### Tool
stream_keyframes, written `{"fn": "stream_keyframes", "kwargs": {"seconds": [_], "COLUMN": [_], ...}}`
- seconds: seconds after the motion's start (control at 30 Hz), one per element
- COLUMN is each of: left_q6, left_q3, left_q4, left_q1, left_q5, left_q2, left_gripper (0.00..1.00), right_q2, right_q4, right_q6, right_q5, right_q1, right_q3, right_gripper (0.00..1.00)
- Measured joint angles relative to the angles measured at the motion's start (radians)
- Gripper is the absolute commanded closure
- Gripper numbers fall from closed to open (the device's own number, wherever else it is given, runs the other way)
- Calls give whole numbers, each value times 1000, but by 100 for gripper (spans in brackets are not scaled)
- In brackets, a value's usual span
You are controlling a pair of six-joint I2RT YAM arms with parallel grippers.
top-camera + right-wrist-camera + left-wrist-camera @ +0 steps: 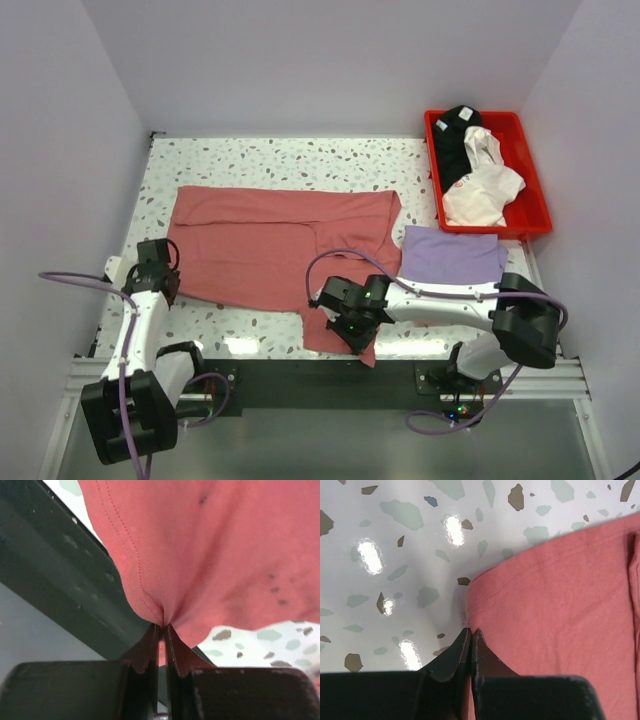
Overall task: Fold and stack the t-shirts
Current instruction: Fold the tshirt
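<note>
A dusty red t-shirt lies spread flat across the speckled table, one flap reaching down to the front edge. My left gripper sits at the shirt's left edge. In the left wrist view this gripper is shut on the hemmed corner of the red t-shirt, with cloth showing between the jaws. My right gripper is at the front flap. In the right wrist view it is shut on a bunched fold of the red t-shirt. A folded lavender t-shirt lies to the right.
A red plastic tray stands at the back right, holding a black shirt and a white and pale pink one. The dark front rail runs just below the right gripper. White walls enclose the table on three sides.
</note>
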Motion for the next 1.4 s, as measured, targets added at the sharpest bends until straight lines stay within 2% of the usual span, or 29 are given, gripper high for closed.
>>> {"fn": "stream_keyframes", "kwargs": {"seconds": [0.13,0.27,0.53,0.77,1.07,1.4], "left_q6": [-6,0,37,65,82,81], "left_q3": [0,1,95,202,322,400], "left_q4": [-24,-23,0,40,60,70], "left_q1": [2,2,2,0,-12,-12], "left_q5": [-11,-3,45,79,87,79], "left_q2": [-56,-45,124,252,413,514], "left_gripper": [100,100,100,100,100,100], "right_q2": [-23,-22,43,165,333,499], "right_q4": [-50,-89,-140,-171,-238,-327], "right_q6": [-3,-23,-110,-166,-227,-304], "right_q5": [16,24,86,117,157,185], "right_q1": [-11,-90,-319,-449,-530,-586], "right_q3": [35,105,323,474,703,958], "right_gripper": [100,100,99,98,96,93]}}
